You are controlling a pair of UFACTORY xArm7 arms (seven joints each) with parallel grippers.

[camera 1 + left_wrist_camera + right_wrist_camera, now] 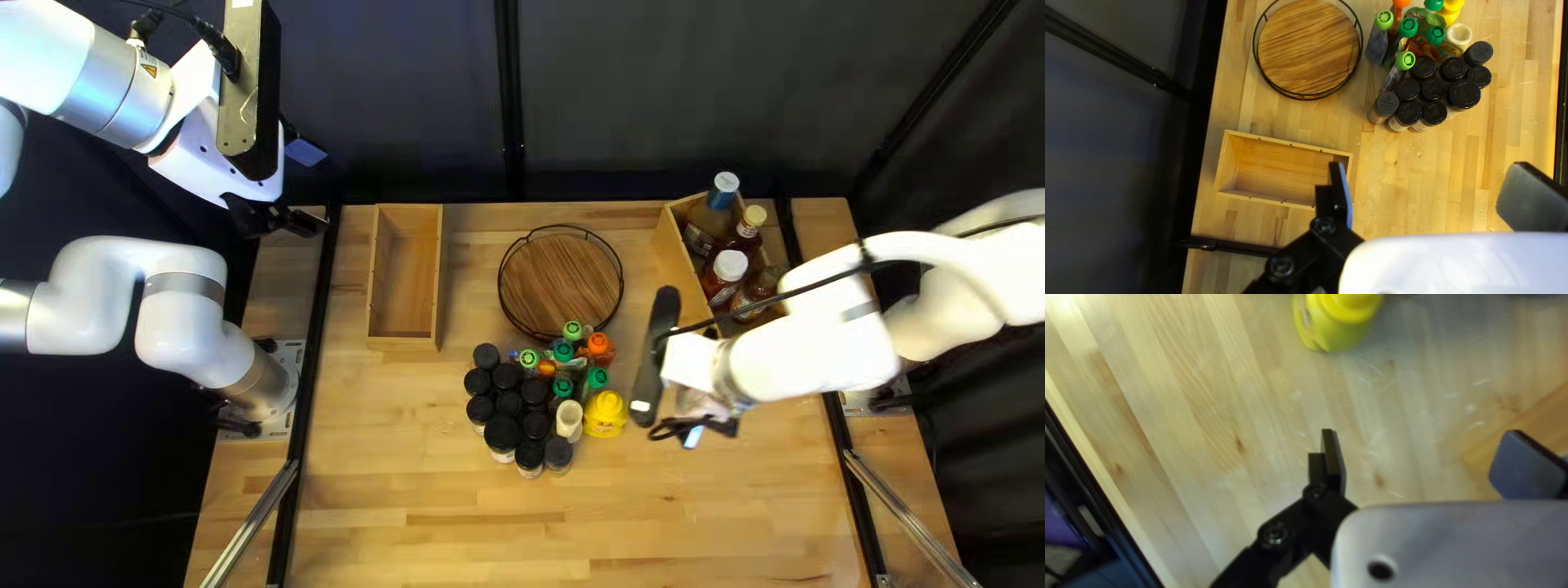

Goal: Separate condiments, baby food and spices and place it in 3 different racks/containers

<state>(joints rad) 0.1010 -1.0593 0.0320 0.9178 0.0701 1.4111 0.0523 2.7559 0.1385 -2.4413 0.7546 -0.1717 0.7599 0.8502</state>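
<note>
Amber bottles [705, 229] — top left view only

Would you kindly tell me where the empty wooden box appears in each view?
Top left view: the empty box is left of the round tray.
Left wrist view: between that tray and the left gripper, which hides part of its end.
Right wrist view: not in it.
Shared landmark: the yellow bottle.
</note>
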